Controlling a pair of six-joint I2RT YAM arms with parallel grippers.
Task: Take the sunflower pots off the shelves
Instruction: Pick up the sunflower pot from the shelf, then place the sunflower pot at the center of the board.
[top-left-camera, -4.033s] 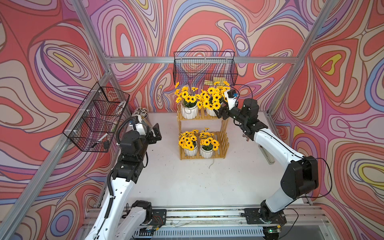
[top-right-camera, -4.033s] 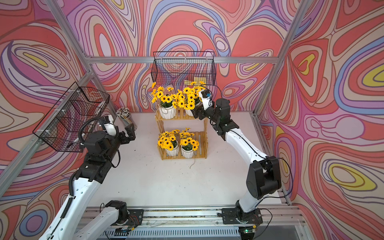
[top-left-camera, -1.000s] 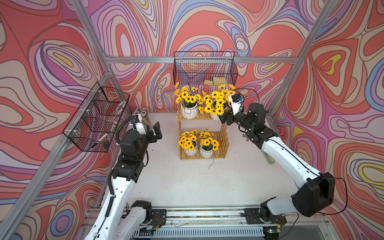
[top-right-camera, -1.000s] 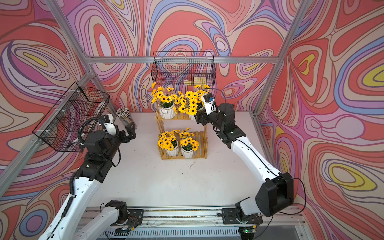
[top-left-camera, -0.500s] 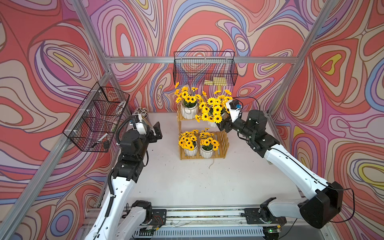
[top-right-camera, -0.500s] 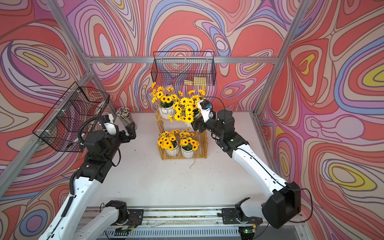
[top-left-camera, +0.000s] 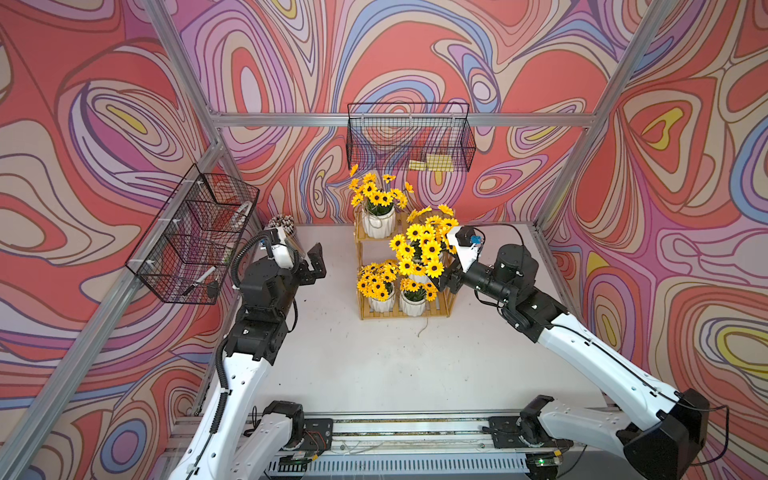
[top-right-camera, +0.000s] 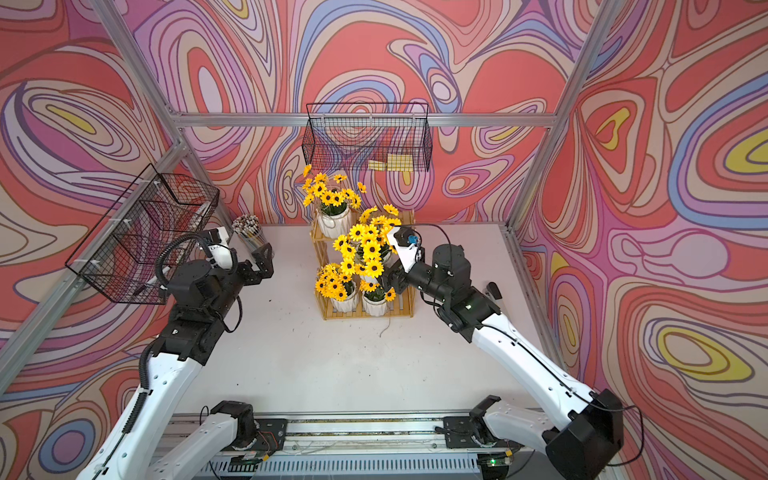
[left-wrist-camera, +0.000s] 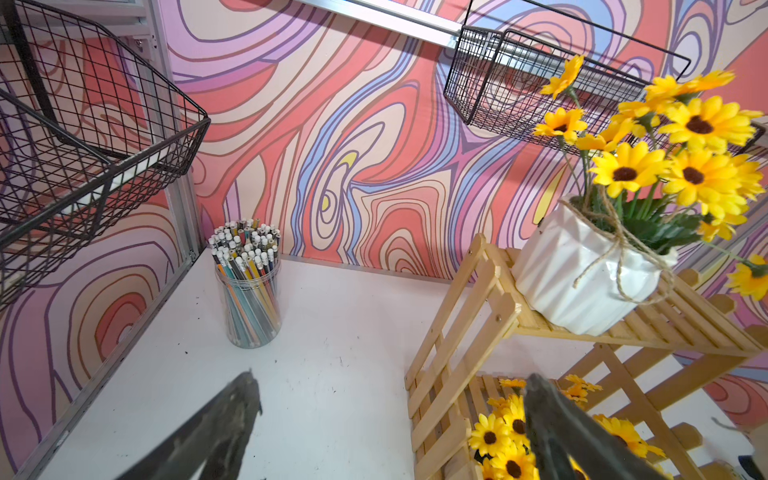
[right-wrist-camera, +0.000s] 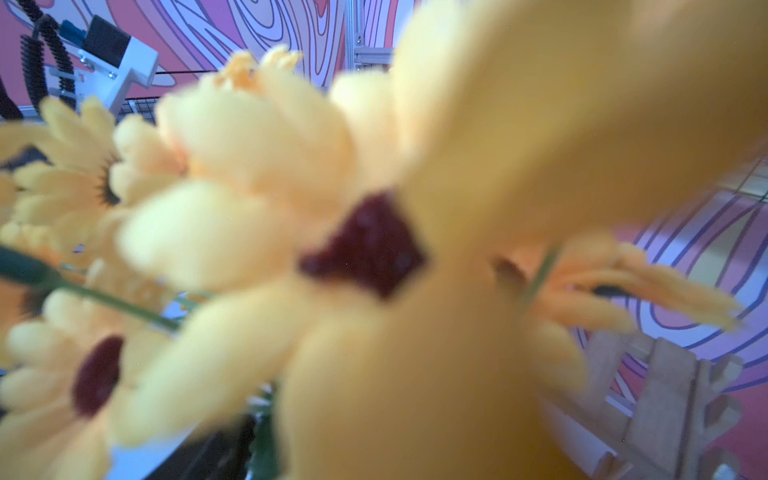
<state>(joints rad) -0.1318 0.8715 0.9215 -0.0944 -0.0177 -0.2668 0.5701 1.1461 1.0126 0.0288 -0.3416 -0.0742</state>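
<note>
This is a robotics lab test cell. An aluminium-profile frame (top-left-camera: 340, 120) carries walls (top-left-camera: 104, 83) printed with swirling colours around a white tabletop (top-left-camera: 374, 374). The left arm (top-left-camera: 266, 291) and right arm (top-left-camera: 602, 361) stand on a rail (top-left-camera: 407, 426) at its front edge. Black wire baskets (top-left-camera: 409, 137), wooden shelves (top-left-camera: 405, 316) with sunflower pots (top-left-camera: 378, 224) and a clear cup of pencils (left-wrist-camera: 249, 299) are the furnishings.

No readable text, no labels (nothing legible)

The shelves (top-left-camera: 399, 316) are set at the back of the table (top-left-camera: 374, 365). One pot (top-left-camera: 378, 224) is placed on the upper tier, a second pot (top-left-camera: 381, 302) and a third pot (top-left-camera: 412, 305) on the lower; a fourth pot (top-left-camera: 424, 249) is held aloft before the shelves.
</note>
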